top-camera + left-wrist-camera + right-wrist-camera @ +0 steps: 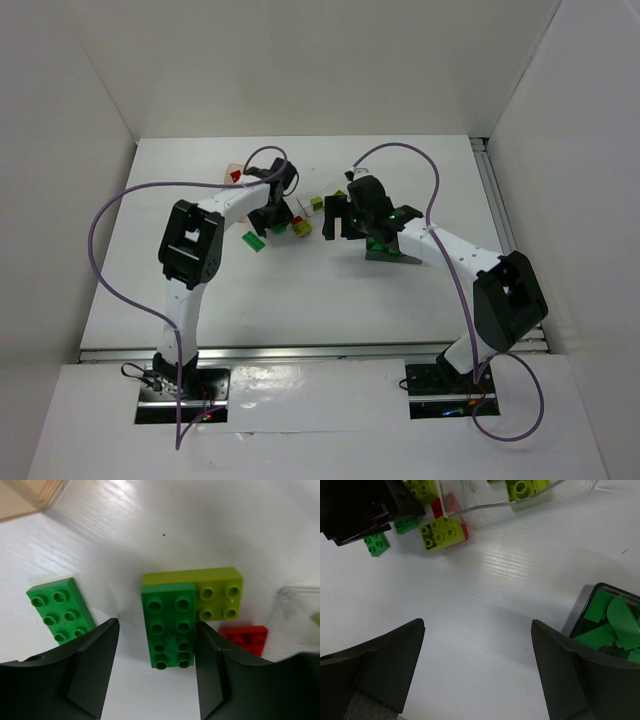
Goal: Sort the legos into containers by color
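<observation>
At table centre, left gripper (156,680) spread wide, straddling dark green brick (169,625) that touches yellow-green brick (220,597). Right gripper (477,670) spread too, above white table (485,595), grey tub (577,612) holding green pieces just beside.

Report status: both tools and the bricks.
Left tool open, straddling dark green brick. Right tool open, empty, beside grey tub. Yellow-green brick touching the green one.
</observation>
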`<action>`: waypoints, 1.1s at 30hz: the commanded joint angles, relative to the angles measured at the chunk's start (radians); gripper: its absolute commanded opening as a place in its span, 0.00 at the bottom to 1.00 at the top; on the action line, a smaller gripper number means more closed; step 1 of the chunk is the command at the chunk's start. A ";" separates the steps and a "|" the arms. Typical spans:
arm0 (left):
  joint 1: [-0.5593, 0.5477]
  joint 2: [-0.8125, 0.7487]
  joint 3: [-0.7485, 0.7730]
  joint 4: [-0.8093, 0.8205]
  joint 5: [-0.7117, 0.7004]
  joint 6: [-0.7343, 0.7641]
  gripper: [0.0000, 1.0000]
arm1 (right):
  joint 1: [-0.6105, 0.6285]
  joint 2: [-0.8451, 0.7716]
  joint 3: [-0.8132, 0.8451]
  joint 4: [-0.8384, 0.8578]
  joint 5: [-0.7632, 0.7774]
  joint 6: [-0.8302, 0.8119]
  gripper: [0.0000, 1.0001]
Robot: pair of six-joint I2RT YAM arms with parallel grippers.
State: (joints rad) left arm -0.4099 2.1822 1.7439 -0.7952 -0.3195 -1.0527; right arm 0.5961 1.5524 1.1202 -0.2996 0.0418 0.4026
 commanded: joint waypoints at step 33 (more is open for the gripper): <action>-0.024 -0.112 -0.044 0.051 -0.006 0.319 0.12 | 0.007 0.023 0.024 -0.006 -0.005 -0.007 0.94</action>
State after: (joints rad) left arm -0.4339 2.1544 1.7065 -0.7464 -0.3470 -0.7757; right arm 0.5961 1.5631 1.1202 -0.3000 0.0380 0.4026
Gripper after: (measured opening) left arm 0.436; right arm 0.942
